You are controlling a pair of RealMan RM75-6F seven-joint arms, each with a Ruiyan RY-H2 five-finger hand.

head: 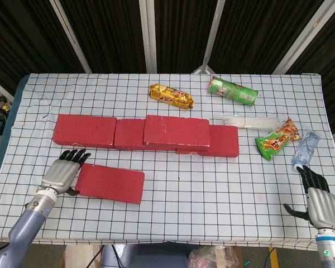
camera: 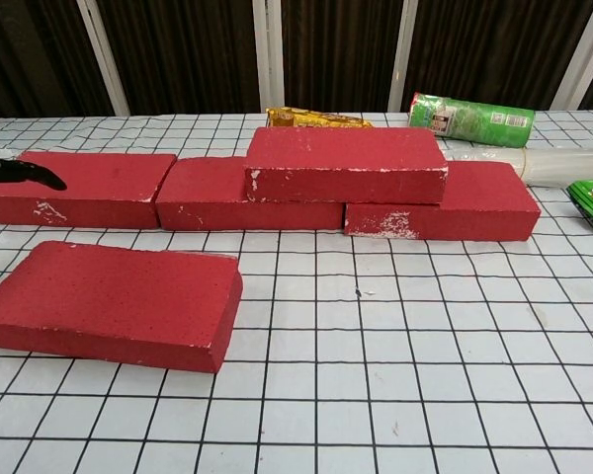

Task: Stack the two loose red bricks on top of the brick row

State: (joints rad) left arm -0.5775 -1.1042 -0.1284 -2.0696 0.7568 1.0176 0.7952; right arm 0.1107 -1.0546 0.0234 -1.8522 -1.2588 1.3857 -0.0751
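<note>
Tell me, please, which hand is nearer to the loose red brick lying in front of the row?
Left. The left hand is right beside the loose brick, at its left end. The right hand is far across the table, near its right edge.

Left hand [head: 62, 173]: silver-grey moulded back with black fingers [head: 76, 156], mounted on a pale cuff and a blue-grey cylindrical forearm [head: 21, 233]. Right hand [head: 320, 202]: same silver back and black fingers, a black thumb to its side, with a small green light on the wrist [head: 326, 253].
</note>
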